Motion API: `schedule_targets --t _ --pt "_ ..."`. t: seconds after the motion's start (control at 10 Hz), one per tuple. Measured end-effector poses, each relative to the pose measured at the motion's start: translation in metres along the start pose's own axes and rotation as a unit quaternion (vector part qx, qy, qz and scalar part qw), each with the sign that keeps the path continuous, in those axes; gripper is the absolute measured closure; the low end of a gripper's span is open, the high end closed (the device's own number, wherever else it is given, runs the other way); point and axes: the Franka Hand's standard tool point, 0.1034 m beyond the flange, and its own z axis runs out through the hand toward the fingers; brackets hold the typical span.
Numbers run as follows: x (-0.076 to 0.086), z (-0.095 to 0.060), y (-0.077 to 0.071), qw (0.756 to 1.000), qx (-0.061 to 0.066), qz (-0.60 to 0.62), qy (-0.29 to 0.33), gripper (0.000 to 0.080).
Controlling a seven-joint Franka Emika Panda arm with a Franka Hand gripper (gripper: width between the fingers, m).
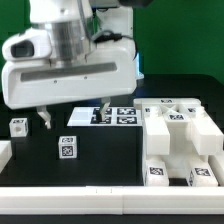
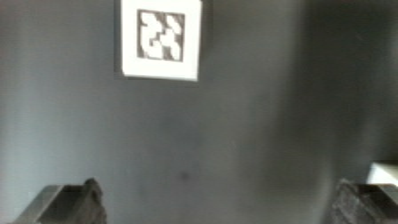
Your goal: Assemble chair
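Plainly, the only markings in view are black-and-white square tags. There are some on the small white parts, several on the big blocky chair pieces point(image 1: 180, 135) at the exterior view's right, and two rows on the marker board point(image 1: 118, 117) lying flat on the black counter point(image 1: 110, 165). The patterns are too coarse to read as writing. The pincer point(image 1: 74, 116) is spread wide and holds nothing. Its 2 dark fingers point(image 1: 45, 119) stand well apart and hang some way above the counter, touching no part. In the wrist view only the 2 fingertips point(image 2: 71, 203) show, with bare dark surface between them. The arm point(image 1: 65, 65), a bulky white body, fills the upper part of the exterior view toward its left, with the wrist pointing straight down. A small tagged block point(image 1: 67, 148) stands on the counter near the pincer, toward the camera. A second small block point(image 1: 18, 126) stands well off at the exterior view's left. The wrist view shows 1 white tagged part point(image 2: 160, 38) ahead of the fingertips and clear of them, though I cannot tell which part it is. A white corner point(image 2: 382, 176) peeks in just beside 1 fingertip.
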Motion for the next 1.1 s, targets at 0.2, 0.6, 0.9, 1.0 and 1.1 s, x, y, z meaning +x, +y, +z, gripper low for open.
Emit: schedule_targets --t 0.2,0.6,0.9,1.0,1.1 --pt "-0.001 0.003 0.004 1.000 -0.005 0.000 0.004 0.0150" --pt "-0.011 0.009 0.014 1.000 0.003 0.026 0.010 0.0150" --pt "-0.027 0.019 0.027 0.999 -0.020 0.039 0.031 0.0150" --pt "-0.027 0.019 0.026 0.999 -0.018 0.038 0.029 0.0150" --pt "-0.027 0.019 0.026 0.999 -0.018 0.038 0.028 0.0150"
